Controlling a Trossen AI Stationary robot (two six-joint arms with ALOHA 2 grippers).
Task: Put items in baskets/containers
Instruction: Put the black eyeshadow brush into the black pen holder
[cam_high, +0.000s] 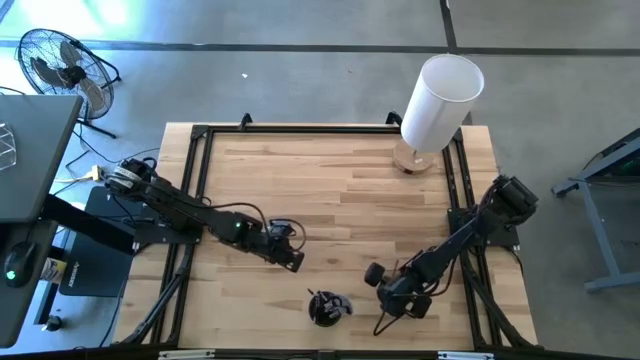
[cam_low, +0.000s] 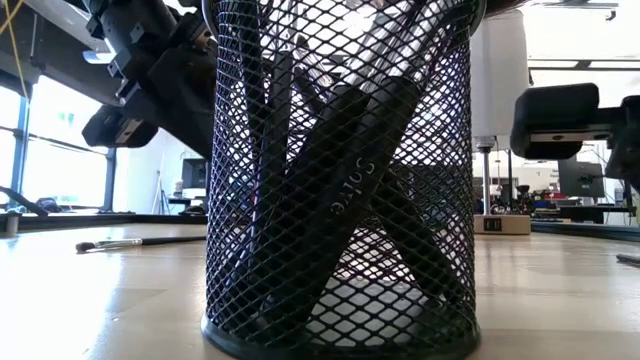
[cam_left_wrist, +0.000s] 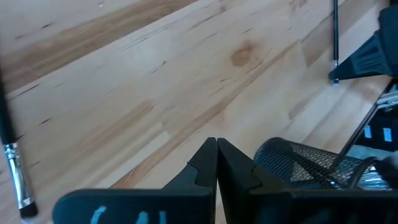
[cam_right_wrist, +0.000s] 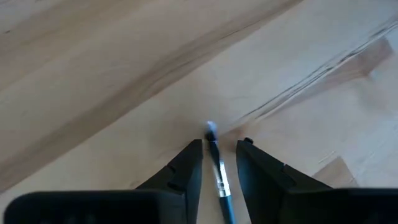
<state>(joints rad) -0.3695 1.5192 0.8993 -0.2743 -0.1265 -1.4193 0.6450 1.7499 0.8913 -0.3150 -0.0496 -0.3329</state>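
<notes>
— Right jaws?
— Down at the counter (cam_high: 330, 170), near its front edge and just beside the black mesh cup (cam_high: 328, 308). Parted a little, astride a thin brush (cam_right_wrist: 219, 177) lying flat, one finger on each side of the silver ferrule. Not yet pinching it, by the look of things. Probably lined up that way so as to catch the handle squarely on closing.
— And left jaws?
— Pressed fully together, holding nothing. Hanging low on the other side of the cup, near it. Likely parked there to leave the way to the cup free.
— Why the cup at the front?
— Within reach of both arms, seemingly. Standing upright, with brushes inside leaning crosswise against the mesh.
— Counts?
— One cup. Two arms. Two loose brushes for certain: the one between the right jaws, and another (cam_low: 130, 242) flat on the counter, well apart from the cup. Several inside the cup, too tangled to number. One tall white cylinder (cam_high: 438, 100) at the far edge, away from all this.
</notes>
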